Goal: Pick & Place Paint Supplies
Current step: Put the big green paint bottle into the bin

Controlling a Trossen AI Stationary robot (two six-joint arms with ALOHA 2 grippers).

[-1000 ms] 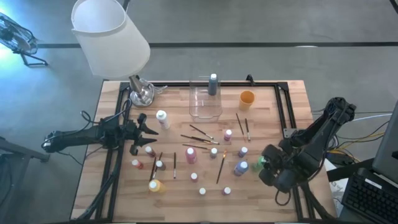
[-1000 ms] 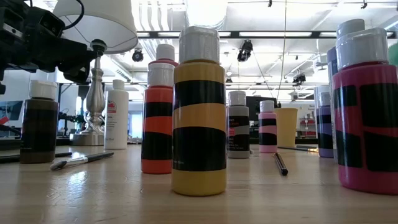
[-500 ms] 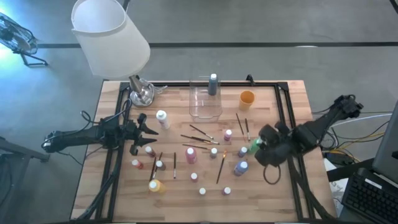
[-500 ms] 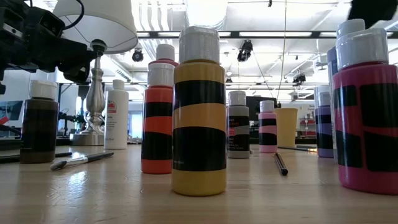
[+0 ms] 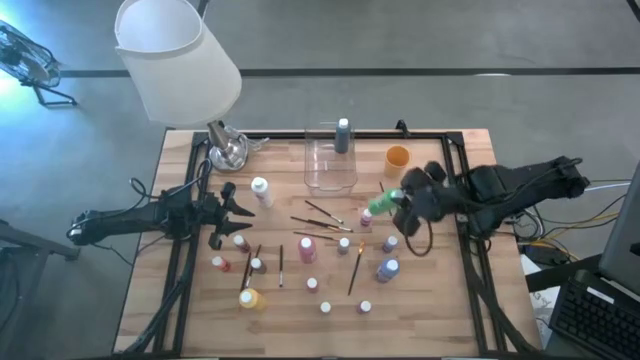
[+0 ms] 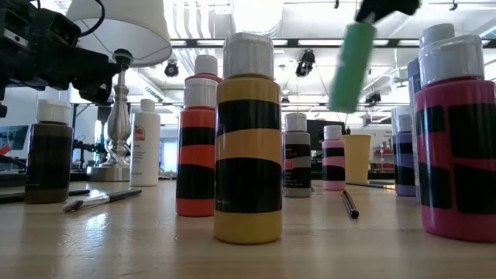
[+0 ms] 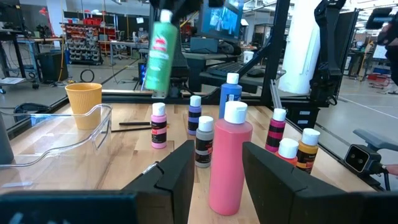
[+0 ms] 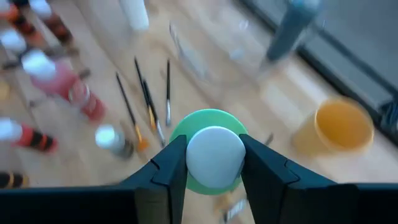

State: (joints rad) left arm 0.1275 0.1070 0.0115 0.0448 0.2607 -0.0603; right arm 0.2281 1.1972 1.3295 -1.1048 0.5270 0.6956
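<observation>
Your right gripper [image 5: 395, 200] holds a green paint bottle [image 5: 381, 203] up in the air, with its fingers [image 8: 165, 171] tight on the white cap. The bottle hangs tilted over the table [image 5: 470, 300], near the orange cup [image 5: 397, 157] toward the far edge. Your left gripper [image 5: 240, 212] waits near the left edge with its fingers partly open and nothing between them. Other bottles and brushes [image 5: 318, 222] lie in the middle.

Two dark jointed arms, black cables looped along them, each pincer with two blunt black fingers [image 7: 180, 177]
</observation>
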